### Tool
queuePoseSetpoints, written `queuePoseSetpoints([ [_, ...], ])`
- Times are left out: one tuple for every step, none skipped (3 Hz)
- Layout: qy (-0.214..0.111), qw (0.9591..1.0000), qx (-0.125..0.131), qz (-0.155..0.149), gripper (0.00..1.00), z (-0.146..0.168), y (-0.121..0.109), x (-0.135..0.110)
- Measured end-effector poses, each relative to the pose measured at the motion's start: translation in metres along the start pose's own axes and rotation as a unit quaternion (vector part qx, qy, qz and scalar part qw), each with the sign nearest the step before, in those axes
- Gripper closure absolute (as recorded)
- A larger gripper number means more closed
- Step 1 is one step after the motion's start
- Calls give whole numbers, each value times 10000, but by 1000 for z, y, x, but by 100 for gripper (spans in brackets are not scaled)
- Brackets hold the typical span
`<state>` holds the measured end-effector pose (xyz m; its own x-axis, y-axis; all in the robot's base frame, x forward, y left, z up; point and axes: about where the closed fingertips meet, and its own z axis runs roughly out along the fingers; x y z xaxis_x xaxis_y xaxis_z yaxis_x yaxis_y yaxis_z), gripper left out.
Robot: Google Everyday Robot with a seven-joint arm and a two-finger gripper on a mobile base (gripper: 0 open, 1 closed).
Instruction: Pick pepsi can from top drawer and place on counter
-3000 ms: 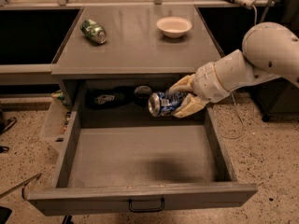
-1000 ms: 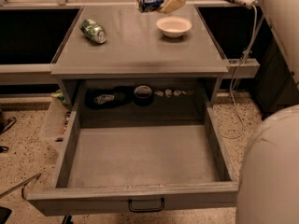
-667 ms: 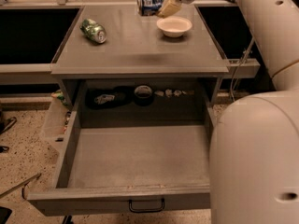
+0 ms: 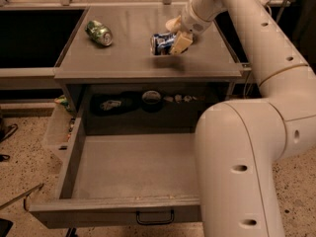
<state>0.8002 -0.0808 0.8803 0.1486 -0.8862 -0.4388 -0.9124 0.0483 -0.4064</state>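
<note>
One claw (image 4: 174,37), at the right-centre of the table (image 4: 123,58), pinching the pepsi can (image 4: 161,43), held sideways low over the tabletop; contact not discernible. One green can (image 4: 98,32), left rear, well apart. One top drawer (image 4: 118,209), pulled out below.

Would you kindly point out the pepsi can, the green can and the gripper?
pepsi can (image 4: 161,43), camera view, blue side wall.
green can (image 4: 99,32), camera view, dented side.
gripper (image 4: 175,35), camera view, between its fingertips, over the counter (image 4: 128,58), shut on the pepsi can.
</note>
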Motion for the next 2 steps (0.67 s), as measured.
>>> queuePoseSetpoints([
  [-12,9980,-608,179,100,16,30,18],
  [-12,9979,-614,180,81,13,29,16],
])
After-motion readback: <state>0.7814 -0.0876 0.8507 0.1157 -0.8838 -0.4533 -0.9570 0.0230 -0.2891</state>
